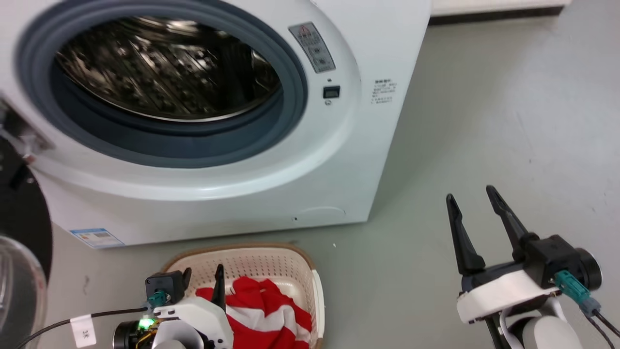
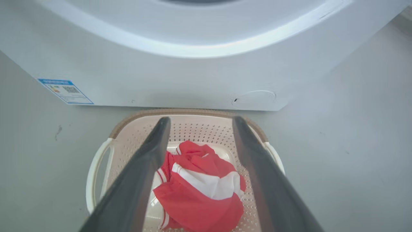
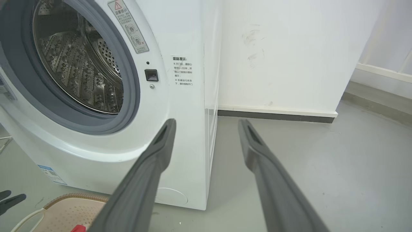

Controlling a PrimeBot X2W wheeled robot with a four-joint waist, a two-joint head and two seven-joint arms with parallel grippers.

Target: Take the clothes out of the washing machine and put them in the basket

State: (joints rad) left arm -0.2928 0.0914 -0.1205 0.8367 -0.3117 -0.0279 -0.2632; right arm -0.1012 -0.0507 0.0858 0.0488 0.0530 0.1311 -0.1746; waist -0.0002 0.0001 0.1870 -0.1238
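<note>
The washing machine stands with its porthole uncovered, and the steel drum shows no fabric inside. In front of it on the floor sits the cream basket with the red, white-striped clothes lying in it. My left gripper hovers open above the basket's near left side. In the left wrist view the clothes lie loose below my left gripper, between its fingers and touching neither. My right gripper is open over bare floor, right of the machine, holding nothing.
The machine's black-framed glass door hangs open at the far left. Grey floor spreads to the right of the machine. A white wall with a dark skirting stands behind. A cable trails from my left wrist.
</note>
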